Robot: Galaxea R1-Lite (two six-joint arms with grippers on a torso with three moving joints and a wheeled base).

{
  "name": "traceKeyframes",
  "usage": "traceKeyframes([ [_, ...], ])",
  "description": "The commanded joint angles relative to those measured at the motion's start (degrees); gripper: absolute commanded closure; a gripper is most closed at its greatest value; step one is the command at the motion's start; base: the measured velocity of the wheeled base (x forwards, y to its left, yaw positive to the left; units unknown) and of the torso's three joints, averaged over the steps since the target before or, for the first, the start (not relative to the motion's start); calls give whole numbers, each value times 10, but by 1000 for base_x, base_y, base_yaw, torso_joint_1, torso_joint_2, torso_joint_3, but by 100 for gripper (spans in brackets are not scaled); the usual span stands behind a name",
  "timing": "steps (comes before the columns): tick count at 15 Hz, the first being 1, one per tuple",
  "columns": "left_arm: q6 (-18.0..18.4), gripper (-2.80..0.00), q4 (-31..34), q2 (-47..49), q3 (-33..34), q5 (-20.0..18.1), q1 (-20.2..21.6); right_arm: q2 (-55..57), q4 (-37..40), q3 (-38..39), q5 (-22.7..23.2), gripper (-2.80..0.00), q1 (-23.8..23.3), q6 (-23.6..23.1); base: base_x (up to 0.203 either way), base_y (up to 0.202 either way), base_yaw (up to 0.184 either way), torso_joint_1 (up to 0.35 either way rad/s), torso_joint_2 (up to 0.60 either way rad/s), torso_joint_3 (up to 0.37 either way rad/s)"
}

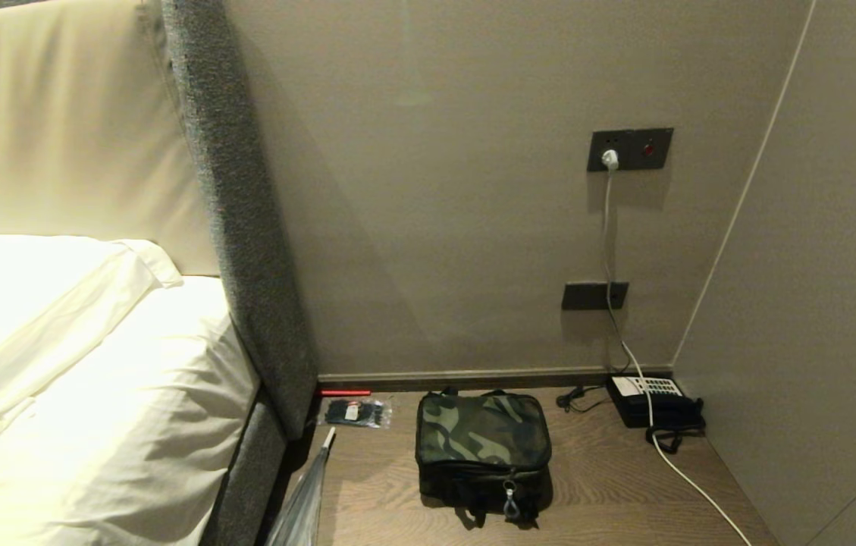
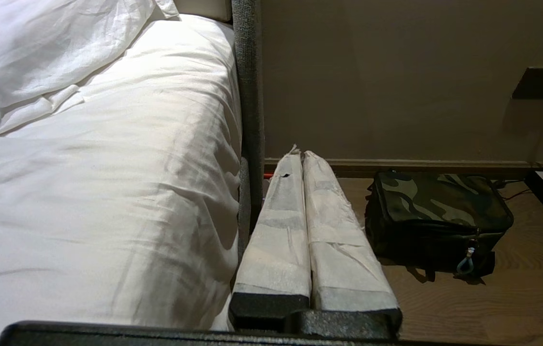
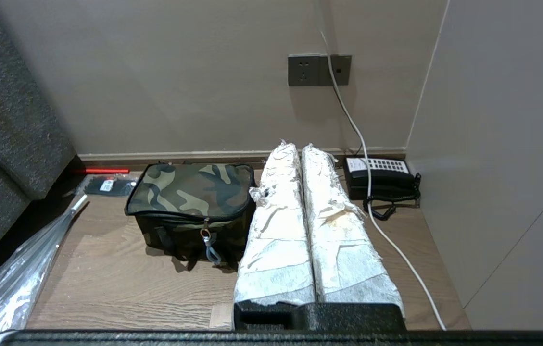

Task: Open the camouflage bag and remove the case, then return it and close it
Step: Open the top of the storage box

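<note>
Green-and-black camouflage cloth marked the bag (image 1: 483,447), which sat zipped shut low in the centre of the head view on the wooden floor, its ring pull (image 1: 509,506) hanging down the front face. The case could not be seen anywhere. Toward the lower right of that frame a black desk phone (image 1: 655,402) stood against the wall, with a white cable (image 1: 689,478) trailing past it. At the lower left lay a folded clear umbrella, and the white bed (image 1: 86,394) filled the left side. Neither arm showed in the head view. In its own wrist view the left gripper (image 2: 300,154) had its padded fingers pressed together, apart from the bag; the right gripper (image 3: 295,146) likewise had its fingers pressed together, holding nothing.
</note>
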Motion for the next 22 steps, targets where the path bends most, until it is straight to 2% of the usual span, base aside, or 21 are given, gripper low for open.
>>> traceKeyframes([
  [1,1,0,0,-1,0,0,0,-3,-2,8,0,0,0,-1,0,0,0,0,0,0],
  [22,0,0,0,0,0,0,0,-3,-2,8,-1,0,0,3,0,0,0,0,0,0],
])
